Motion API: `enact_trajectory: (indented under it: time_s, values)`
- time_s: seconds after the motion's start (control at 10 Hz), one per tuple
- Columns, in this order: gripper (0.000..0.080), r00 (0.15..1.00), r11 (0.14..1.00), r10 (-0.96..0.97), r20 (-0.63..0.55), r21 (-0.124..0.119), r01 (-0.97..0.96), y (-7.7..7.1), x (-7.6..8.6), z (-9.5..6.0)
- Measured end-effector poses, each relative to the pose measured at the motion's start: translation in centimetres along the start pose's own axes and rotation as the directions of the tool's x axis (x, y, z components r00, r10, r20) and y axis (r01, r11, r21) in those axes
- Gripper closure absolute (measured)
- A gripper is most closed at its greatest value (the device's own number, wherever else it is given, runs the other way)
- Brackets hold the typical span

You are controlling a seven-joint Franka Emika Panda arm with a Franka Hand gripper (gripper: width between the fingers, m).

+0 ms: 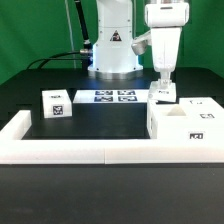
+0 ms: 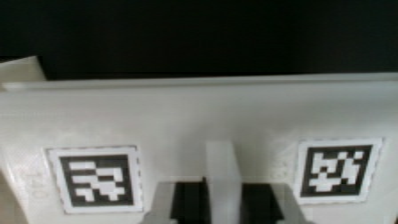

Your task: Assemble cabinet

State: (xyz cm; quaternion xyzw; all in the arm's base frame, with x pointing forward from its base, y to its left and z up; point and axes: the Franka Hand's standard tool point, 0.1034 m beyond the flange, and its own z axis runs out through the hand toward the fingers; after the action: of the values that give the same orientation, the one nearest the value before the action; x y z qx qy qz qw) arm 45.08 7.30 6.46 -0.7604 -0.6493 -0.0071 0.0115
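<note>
Seemingly the lift step: the gripper [image 1: 163,87] holds a white cabinet panel [image 1: 163,97] above the worktop [image 1: 110,118], just beside the cabinet box [image 1: 183,124] — next, likely a firm, level carry.

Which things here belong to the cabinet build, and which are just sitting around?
Belong to the job:
- small tagged block
- open box part
- tagged panel, held in the gripper

Just lying about:
- marker board, flat on the table
- border rail, running along the front edge
</note>
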Motion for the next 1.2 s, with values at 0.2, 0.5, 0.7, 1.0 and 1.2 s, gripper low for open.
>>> enact_trajectory:
  time_s: [0.2,0.5,0.7,1.0,1.2]
  values:
    - [0.0731,1.0,1.0,-0.008,-0.001,-0.002,0.008,0.45,-0.21,-0.06]
    - [0.0731,1.0,1.0,-0.008,-0.001,0.0,0.008,0.45,-0.22,0.03]
    - [0.0731,1.0,1.0,-0.009,-0.003,-0.002,0.009,0.85,-0.01,-0.05]
    - [0.0731,1.0,1.0,-0.008,-0.003,0.007,0.008,0.95,0.02,0.27]
    - [0.0731,1.0,1.0,-0.007,-0.003,0.015,0.007,0.87,0.02,0.53]
